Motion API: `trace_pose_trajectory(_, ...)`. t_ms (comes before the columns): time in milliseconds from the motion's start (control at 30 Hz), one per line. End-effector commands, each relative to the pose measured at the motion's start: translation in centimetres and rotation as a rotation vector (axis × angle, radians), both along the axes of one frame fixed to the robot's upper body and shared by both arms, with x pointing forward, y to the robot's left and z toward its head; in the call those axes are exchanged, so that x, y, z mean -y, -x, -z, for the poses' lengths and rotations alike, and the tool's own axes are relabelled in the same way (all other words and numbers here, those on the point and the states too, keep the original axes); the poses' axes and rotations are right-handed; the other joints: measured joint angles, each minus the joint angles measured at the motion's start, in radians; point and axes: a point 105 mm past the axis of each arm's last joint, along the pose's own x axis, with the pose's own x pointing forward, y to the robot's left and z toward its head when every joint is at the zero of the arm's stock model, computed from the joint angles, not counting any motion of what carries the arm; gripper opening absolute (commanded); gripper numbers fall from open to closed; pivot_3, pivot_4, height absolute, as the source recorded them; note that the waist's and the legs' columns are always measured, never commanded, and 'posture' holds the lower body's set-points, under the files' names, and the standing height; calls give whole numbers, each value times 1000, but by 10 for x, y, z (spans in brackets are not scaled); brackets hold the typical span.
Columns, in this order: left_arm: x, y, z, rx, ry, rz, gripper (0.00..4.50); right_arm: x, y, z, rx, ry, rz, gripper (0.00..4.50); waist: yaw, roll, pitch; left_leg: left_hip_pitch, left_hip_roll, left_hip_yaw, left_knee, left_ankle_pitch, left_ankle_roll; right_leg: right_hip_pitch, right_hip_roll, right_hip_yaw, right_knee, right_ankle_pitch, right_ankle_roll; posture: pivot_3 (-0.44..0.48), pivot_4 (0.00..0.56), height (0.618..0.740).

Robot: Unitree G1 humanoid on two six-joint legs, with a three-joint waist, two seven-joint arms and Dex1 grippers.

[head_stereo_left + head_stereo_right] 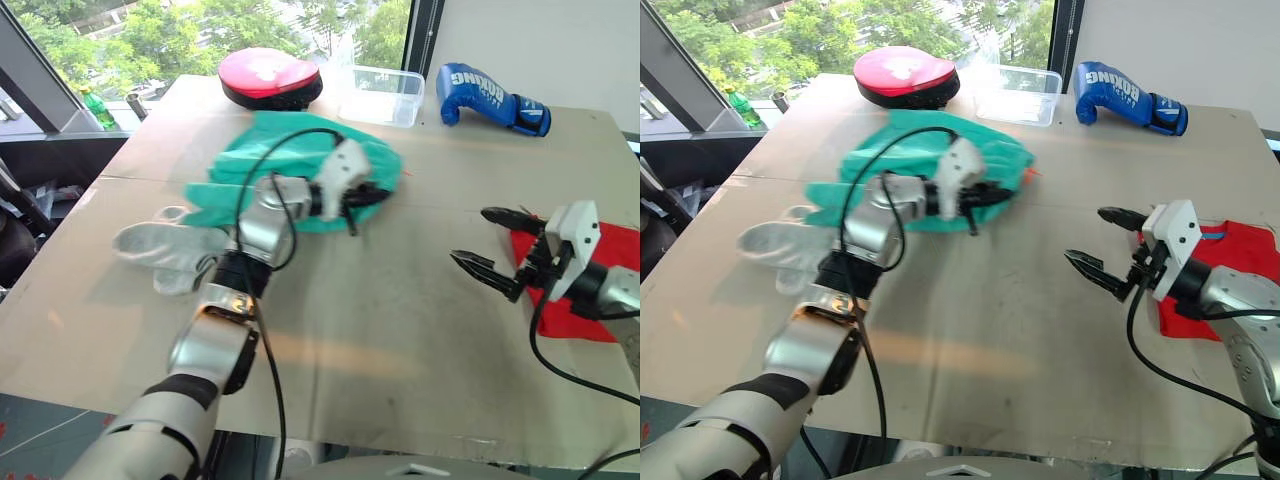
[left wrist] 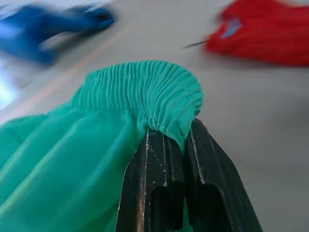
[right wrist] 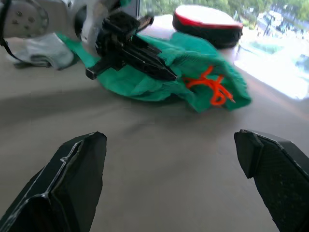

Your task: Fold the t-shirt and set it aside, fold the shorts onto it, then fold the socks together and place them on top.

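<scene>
Teal shorts [image 1: 290,150] — orange drawstring [image 3: 212,87]

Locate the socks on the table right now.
In the left eye view, the socks lie on the table's left side, beside the shorts and next to the left arm.

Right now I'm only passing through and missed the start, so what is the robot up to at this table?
It is sorting laundry. The left gripper is shut on the gathered waistband of the teal shorts, which lie bunched mid-table with the orange drawstring showing. The right gripper hovers open above bare table, holding nothing. The red t-shirt already lies at the robot's right, and the grey socks wait unfolded at its left.
</scene>
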Motion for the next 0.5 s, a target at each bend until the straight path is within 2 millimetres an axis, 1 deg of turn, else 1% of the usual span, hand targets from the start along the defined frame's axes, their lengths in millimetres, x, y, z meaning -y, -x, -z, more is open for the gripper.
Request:
trace_pose_trajectory(33,44,30,-5,0,20,151,63,13,5,-6,-2,16,30,4500,0,0,0,0,0,0,0,0,0,0,0,0,0,0,0,0,150,735)
trace_pose_trajectory(67,50,34,-3,-1,16,167,63,14,6,-5,-12,18,34,4500,-1,0,0,0,0,0,0,0,0,0,0,0,0,0,0,0,150,735)
trace_pose_trajectory(100,61,42,1,-37,29,199,63,16,9,-2,-35,22,38,4500,-5,0,0,0,0,0,0,0,0,0,1,1,0,0,0,0,150,735)
trace_pose_trajectory(133,70,47,5,-71,40,212,851,16,11,2,-61,19,40,4500,-6,1,-1,1,0,0,0,0,0,0,1,1,0,0,0,0,150,735)
trace_pose_trajectory(200,83,57,14,-83,38,235,1655,16,17,10,-117,6,47,4500,-6,2,-1,1,0,-1,0,-2,4,1,1,1,0,0,0,0,150,735)
trace_pose_trajectory(233,86,56,15,-63,47,210,2145,16,19,17,-146,20,51,4500,-7,3,-1,1,0,-1,0,-2,4,1,1,1,0,0,0,0,150,735)
trace_pose_trajectory(333,90,57,15,-42,61,185,3519,21,26,33,-229,41,74,4500,-8,3,-1,1,0,-1,0,-2,4,2,1,1,0,0,0,0,150,735)
trace_pose_trajectory(400,86,61,10,-56,84,197,4467,26,31,43,-284,53,87,4500,-10,3,-2,1,0,-2,0,-3,4,2,1,1,0,0,0,0,150,735)
trace_pose_trajectory(500,75,64,-5,-60,131,215,4467,30,33,51,-327,43,116,4500,-14,3,-2,1,0,-2,0,-3,4,2,1,1,0,0,0,0,150,735)
